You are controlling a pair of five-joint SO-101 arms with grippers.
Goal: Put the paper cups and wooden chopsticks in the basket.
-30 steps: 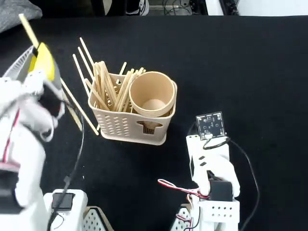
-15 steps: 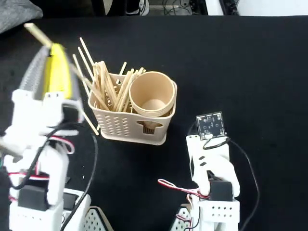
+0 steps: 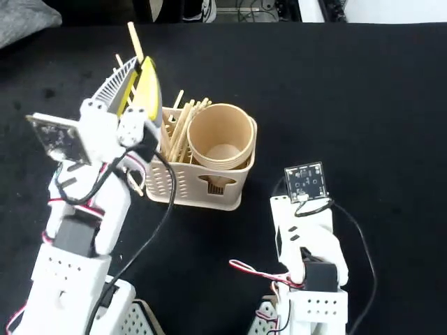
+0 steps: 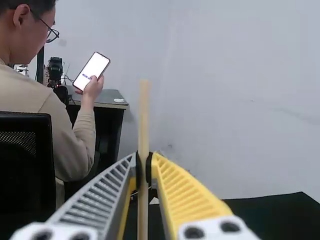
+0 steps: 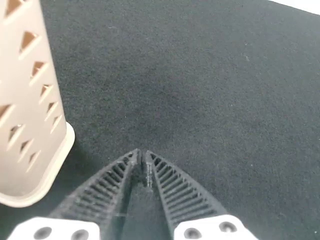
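Where the high view looks down on the black table (image 3: 363, 105), the beige slotted basket (image 3: 192, 188) stands a little toward 9 o'clock from centre.

- Basket contents: a paper cup (image 3: 220, 136) stands upright and mouth up in the 3 o'clock half. A bundle of wooden chopsticks (image 3: 178, 118) leans in the 9 o'clock half, with the tips fanning past the rim toward 12 o'clock.
- Left gripper (image 3: 140, 64): it sits at about 10 o'clock from the basket, raised over its 9 o'clock edge. The grey and yellow fingers are pinched tight on a single chopstick (image 3: 134, 42), which sticks out beyond the fingertips toward 12 o'clock.
- Left wrist view: the left gripper (image 4: 144, 159) has its jaws closed to the width of the stick. The held chopstick (image 4: 144, 115) runs straight out between them, with a pale wall behind it.
- Right arm (image 3: 307, 237): it is folded at about 5 o'clock from the basket, well apart from the left arm.
- Right gripper (image 5: 141, 162): the black fingers meet at the tips with nothing between them. It is low over the table cloth, near one lower corner of the basket (image 5: 25, 100) but not touching it.
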